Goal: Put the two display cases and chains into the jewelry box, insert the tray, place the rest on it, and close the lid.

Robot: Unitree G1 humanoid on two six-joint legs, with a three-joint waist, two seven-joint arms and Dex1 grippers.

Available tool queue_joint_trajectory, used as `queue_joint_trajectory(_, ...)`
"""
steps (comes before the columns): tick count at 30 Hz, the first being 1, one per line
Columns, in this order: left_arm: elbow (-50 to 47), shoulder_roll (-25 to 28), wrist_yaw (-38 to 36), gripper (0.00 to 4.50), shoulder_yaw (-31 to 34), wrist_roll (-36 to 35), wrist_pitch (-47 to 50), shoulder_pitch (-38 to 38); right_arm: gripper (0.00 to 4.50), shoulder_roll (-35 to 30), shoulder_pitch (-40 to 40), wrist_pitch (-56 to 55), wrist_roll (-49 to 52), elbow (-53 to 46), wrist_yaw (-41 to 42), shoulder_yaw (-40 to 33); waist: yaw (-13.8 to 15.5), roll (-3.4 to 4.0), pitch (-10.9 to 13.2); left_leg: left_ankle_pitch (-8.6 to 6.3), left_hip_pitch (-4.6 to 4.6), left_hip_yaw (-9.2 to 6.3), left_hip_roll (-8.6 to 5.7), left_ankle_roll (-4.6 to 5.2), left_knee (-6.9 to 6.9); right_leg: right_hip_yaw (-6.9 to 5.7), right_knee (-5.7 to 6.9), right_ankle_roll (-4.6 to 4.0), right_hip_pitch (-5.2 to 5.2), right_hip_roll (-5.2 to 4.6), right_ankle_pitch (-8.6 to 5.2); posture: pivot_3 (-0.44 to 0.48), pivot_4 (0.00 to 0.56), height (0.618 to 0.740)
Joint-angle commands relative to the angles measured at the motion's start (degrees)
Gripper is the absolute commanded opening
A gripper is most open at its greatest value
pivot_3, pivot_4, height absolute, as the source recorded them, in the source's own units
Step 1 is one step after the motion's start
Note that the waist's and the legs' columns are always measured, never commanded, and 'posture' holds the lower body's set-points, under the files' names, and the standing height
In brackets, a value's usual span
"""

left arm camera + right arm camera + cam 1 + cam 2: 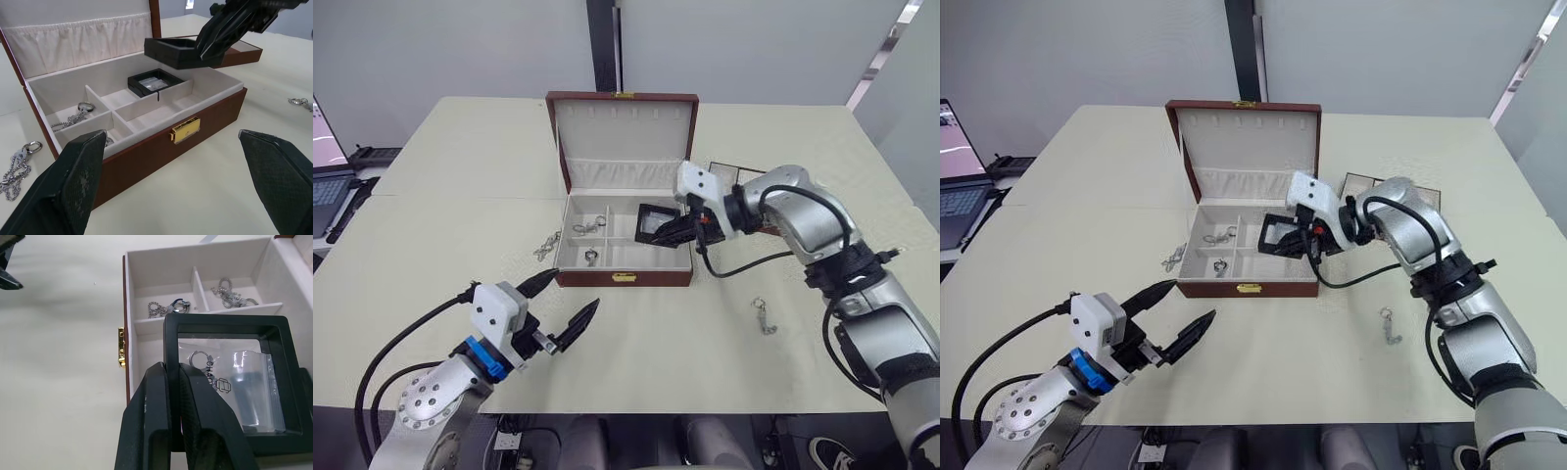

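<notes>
The jewelry box [623,245] stands open on the table [450,235], its lid [622,137] upright. One display case [230,382] is pinched by its frame in the right gripper [677,231] and held above the box's right side. A second display case [154,82] lies inside the box at the back. Two chains [230,291] [166,308] lie in the left compartments. Another chain [546,245] rests just left of the box, a fourth [764,316] well to its right. The tray [1396,196] is seen behind the right arm. The left gripper [563,311] is spread wide, empty, in front of the box.

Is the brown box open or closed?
Open: the jewelry box's lid stands upright, showing the cream compartments.
</notes>
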Motion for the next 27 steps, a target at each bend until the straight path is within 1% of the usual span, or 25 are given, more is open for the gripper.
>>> queue_joint_trajectory(1,-2.63,-0.42,0.41,4.5,0.17,0.16,-1.83,1.14,0.01,1.39,-2.42,-3.01,-1.63,2.26,0.69,0.43,-0.07,0.0,0.0,0.0,0.01,0.0,0.0,0.0,0.0,0.0,0.0,-0.01,0.0,0.0,0.0,0.0,0.15,0.74)
queue_joint_trajectory(9,-0.91,-1.04,-0.29,4.5,-0.72,1.2,-5.02,3.25,0.01,3.07,-2.3,-4.55,-3.61,4.01,3.61,2.3,-0.11,0.0,0.0,0.0,0.02,-0.01,0.01,0.0,-0.01,-0.01,0.01,-0.02,0.0,0.01,-0.01,0.0,0.15,0.74)
queue_joint_trajectory(14,-0.35,-1.07,-0.21,4.5,-1.45,1.57,-6.02,3.33,0.01,3.26,-1.82,-5.41,-4.93,4.83,4.76,2.77,-0.09,0.0,0.0,0.0,0.01,0.0,0.0,0.0,-0.01,-0.02,0.01,-0.02,0.0,0.0,-0.01,0.0,0.15,0.74)
queue_joint_trajectory(24,-0.89,-0.41,0.37,4.5,-1.93,1.42,-4.58,1.82,0.01,4.33,-2.39,-6.19,-6.34,7.19,4.8,2.02,-0.1,0.0,0.0,0.0,0.01,0.0,0.0,0.0,-0.02,-0.02,0.01,-0.04,-0.01,0.01,-0.02,0.0,0.15,0.74)
queue_joint_trajectory(25,-0.92,-0.4,0.41,4.5,-1.94,1.41,-4.47,1.71,0.75,4.36,-2.38,-6.25,-6.44,7.21,4.85,1.97,-0.1,0.0,0.0,0.0,0.02,0.0,0.0,0.0,-0.02,-0.02,0.01,-0.04,-0.01,0.01,-0.02,0.0,0.15,0.74)
queue_joint_trajectory(27,-1.01,-0.34,0.52,4.5,-1.96,1.3,-4.15,1.32,1.21,4.37,-2.35,-6.33,-6.57,7.14,4.96,1.85,-0.1,0.01,0.0,0.0,0.02,-0.01,0.0,0.0,-0.03,-0.02,0.01,-0.04,-0.01,0.01,-0.02,0.0,0.15,0.74)
